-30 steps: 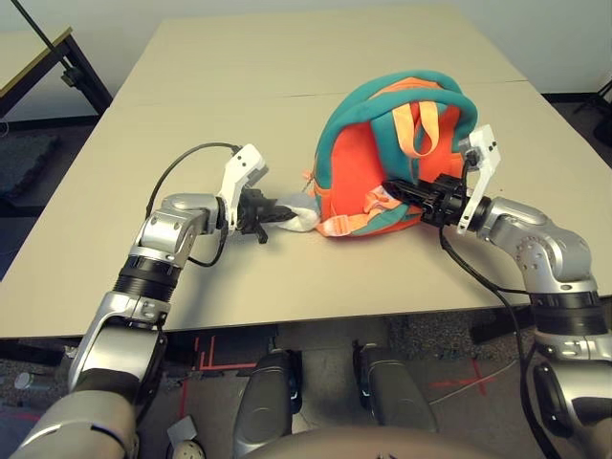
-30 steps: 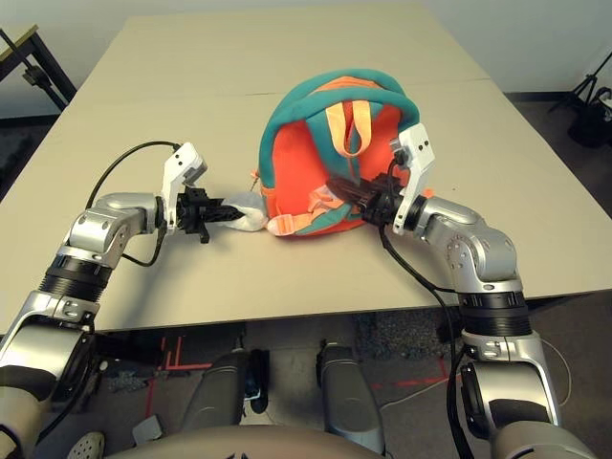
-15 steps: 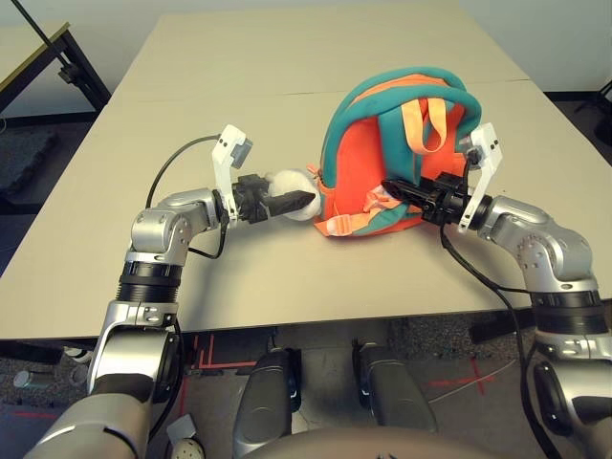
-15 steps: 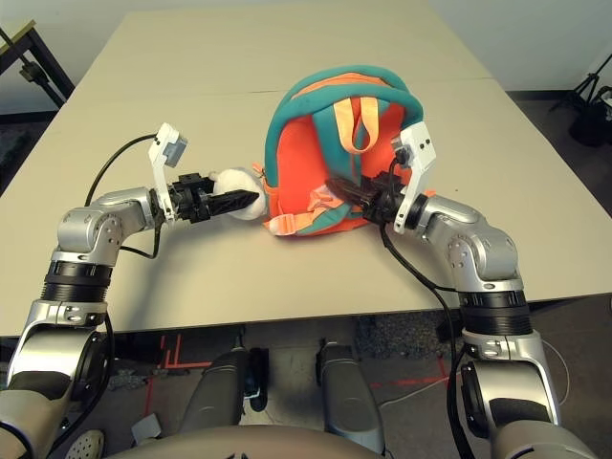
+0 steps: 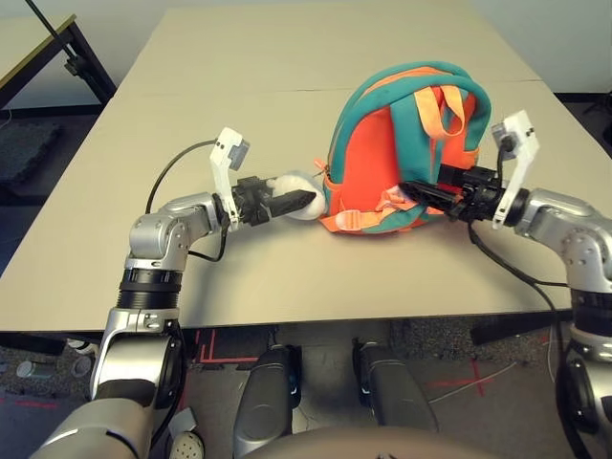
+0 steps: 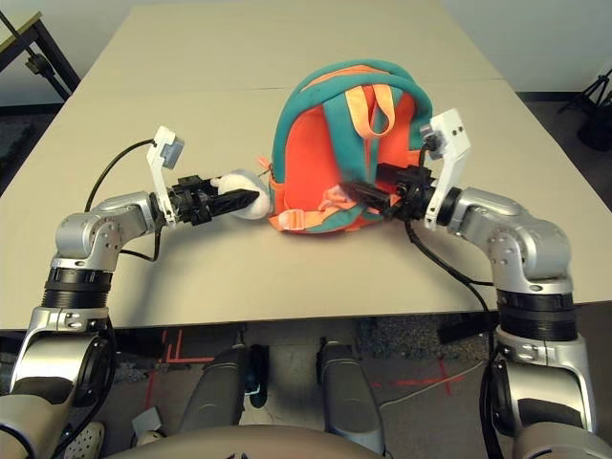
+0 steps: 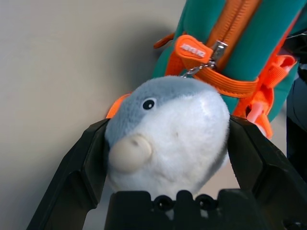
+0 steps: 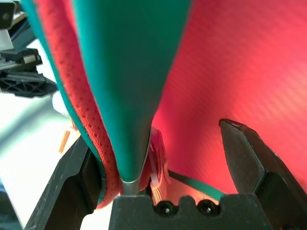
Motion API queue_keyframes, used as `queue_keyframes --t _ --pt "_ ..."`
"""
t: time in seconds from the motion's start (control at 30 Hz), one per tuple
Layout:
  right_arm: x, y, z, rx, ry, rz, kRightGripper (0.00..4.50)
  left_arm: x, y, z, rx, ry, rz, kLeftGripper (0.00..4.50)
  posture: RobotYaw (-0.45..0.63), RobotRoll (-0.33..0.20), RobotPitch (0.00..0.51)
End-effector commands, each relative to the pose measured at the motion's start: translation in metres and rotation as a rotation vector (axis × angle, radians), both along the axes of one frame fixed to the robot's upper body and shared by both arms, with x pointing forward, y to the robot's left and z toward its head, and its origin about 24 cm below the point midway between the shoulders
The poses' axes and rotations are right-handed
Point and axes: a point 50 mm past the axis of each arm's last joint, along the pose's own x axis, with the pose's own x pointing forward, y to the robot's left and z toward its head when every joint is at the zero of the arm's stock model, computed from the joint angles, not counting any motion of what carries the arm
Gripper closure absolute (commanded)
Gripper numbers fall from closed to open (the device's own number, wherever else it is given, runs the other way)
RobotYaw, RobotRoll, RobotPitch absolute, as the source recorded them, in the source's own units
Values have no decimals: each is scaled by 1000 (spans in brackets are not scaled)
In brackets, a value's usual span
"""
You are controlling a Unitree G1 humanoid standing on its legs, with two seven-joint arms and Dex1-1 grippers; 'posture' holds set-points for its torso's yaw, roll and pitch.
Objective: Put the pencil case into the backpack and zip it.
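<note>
The orange backpack [image 5: 368, 163] with teal trim stands on the table, straps facing me. Its grey and white plush toy [image 7: 163, 100] hangs from an orange zipper pull [image 7: 192, 48] at the backpack's left side. My left gripper [image 5: 301, 201] is open, its two fingers spread wide along either side of the plush toy. My right gripper [image 5: 413, 189] is open at the backpack's lower right. A teal strap [image 8: 129, 72] with orange mesh lies between its fingers, close to one finger [image 8: 76, 167] and apart from the other. The pencil case is out of view.
The beige table [image 5: 287, 96] stretches far behind the backpack, with a seam across it. Its front edge runs just below both forearms. A second table with a black frame [image 5: 67, 57] stands at the far left.
Both grippers have opened. The left one lifted the plush toy off the table and now has its fingers spread around it. The right arm and the backpack have moved right.
</note>
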Motion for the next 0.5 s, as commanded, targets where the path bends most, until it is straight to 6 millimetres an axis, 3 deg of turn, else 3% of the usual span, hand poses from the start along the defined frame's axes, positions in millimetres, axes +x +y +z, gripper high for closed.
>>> queue_keyframes --t 0.03,0.27,0.5 --pt "-14 -11 8 14 29 34 34 -2 0 -4 11 16 -4 0 -150 0 171" --pt "-31 -26 14 69 93 83 34 -1 1 -6 21 19 -4 0 -160 0 163" --pt "-24 -48 18 46 20 -51 34 1 5 -4 16 6 35 0 -159 0 160"
